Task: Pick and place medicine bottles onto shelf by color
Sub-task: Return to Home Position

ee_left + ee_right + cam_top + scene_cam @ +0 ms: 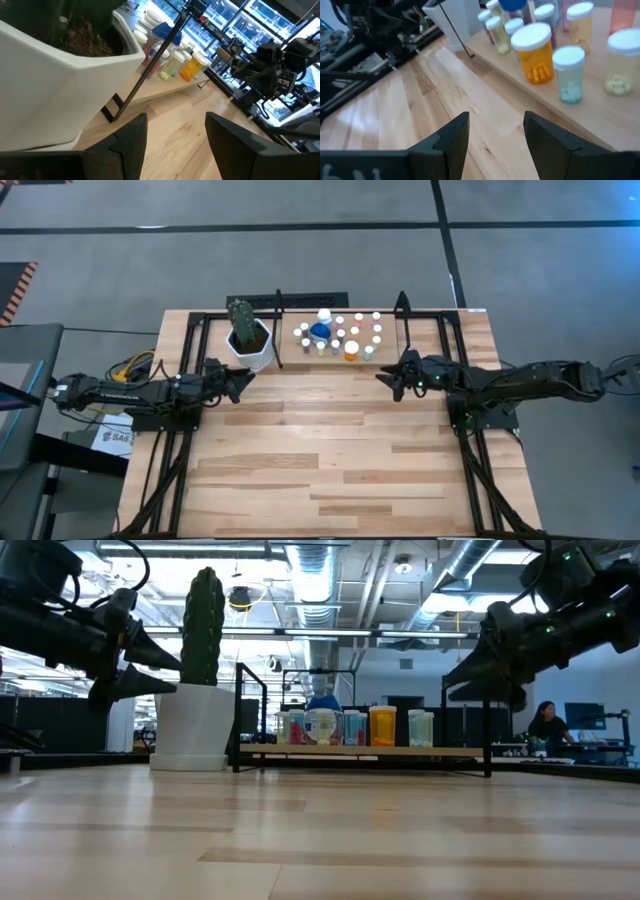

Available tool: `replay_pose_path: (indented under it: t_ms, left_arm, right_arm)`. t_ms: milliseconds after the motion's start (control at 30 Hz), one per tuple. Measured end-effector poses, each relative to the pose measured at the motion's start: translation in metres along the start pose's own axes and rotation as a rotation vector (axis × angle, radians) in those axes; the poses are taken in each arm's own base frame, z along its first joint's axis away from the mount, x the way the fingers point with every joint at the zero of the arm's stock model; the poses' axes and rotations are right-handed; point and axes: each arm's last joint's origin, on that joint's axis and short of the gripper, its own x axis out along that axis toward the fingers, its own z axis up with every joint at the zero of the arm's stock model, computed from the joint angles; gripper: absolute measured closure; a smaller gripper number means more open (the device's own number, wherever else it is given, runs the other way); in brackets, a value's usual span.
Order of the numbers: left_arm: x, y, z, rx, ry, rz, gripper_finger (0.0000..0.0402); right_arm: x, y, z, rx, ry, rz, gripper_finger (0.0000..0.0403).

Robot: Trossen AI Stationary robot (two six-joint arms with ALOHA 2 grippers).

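Note:
Several small medicine bottles [340, 335] stand upright on the light wooden shelf [390, 350] at the table's far side, among them an orange one [534, 51], a teal one [569, 73] and a larger blue one [319, 330]. My left gripper [243, 380] hovers open just near of the white cactus pot [251, 348]. My right gripper [385, 378] hovers open near of the shelf's right part. In the wrist views both grippers [175, 135] [495, 132] are empty.
The white pot with a green cactus [200, 690] stands at the shelf's left end. Black rails and posts [402, 305] frame the shelf. Black frame bars [170, 470] run along the table's sides. The wood tabletop [320, 460] lies bare in front of both grippers.

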Motion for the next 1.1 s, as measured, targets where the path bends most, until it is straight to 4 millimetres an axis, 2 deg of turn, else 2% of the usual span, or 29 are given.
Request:
replay_pose_path:
  t_ms: [600,1100]
  left_arm:
    - [-0.018,-0.006,0.021,-0.134,-0.18,-0.165,0.0214]
    - [-0.02,-0.006,0.023,-0.149,-0.2,-0.183,0.0214]
  right_arm:
    - [-0.053,0.004,0.021,0.03,-0.198,0.116,0.0194]
    - [-0.092,0.005,0.033,0.064,-0.415,0.239,0.0195]
